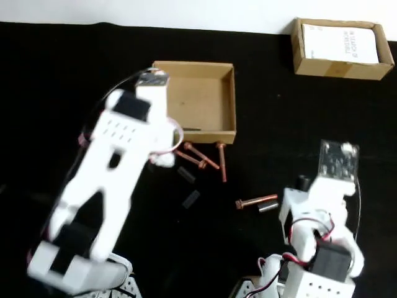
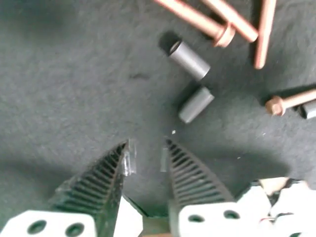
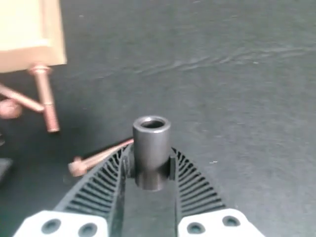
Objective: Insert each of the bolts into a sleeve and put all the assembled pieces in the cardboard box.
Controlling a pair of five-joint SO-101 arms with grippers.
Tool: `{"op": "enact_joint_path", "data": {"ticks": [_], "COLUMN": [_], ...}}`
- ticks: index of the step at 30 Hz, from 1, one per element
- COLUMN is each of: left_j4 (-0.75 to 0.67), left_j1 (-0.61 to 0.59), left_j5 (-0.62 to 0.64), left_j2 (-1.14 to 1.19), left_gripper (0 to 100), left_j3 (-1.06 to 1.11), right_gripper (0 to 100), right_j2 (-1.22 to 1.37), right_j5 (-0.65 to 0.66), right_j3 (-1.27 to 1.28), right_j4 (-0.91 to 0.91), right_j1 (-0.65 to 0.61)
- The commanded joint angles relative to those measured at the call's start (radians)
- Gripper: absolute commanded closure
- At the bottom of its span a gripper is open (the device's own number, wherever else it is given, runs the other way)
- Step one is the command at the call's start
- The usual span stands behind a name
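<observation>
Right wrist view: R gripper [image 3: 148, 159] clamps sleeve [image 3: 151, 142] upright.

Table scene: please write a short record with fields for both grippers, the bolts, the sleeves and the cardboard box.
left gripper: open, above the mat near two loose sleeves
right gripper: shut on a sleeve, held upright
bolts: four, loose on the mat
cardboard box: open, next to three bolts
</observation>
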Motion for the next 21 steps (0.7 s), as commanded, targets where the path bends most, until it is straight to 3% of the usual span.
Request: {"op": "enact_joint_path", "data": {"ticks": [1,9,21], "left_j4": [0.04,0.043,0.04], "left_j1": [0.054,0.163,0.231], "left_j5": [0.035,0.06,0.061], "left_j2": [0.208,0.578,0.955], "left_gripper": [87,87,87], "left_j3": [-0.262,-0.664,-1.113], "right_gripper": [99.2,99.2,99.2], "right_j2": [-0.125,-0.326,-0.355], "right_j5": [0.048,0.157,0.176], "right_j3": [0.093,0.228,0.232], "right_j4": [-0.051,-0.079,-0.079], "right_j1": [0.104,0.226,0.22]}}
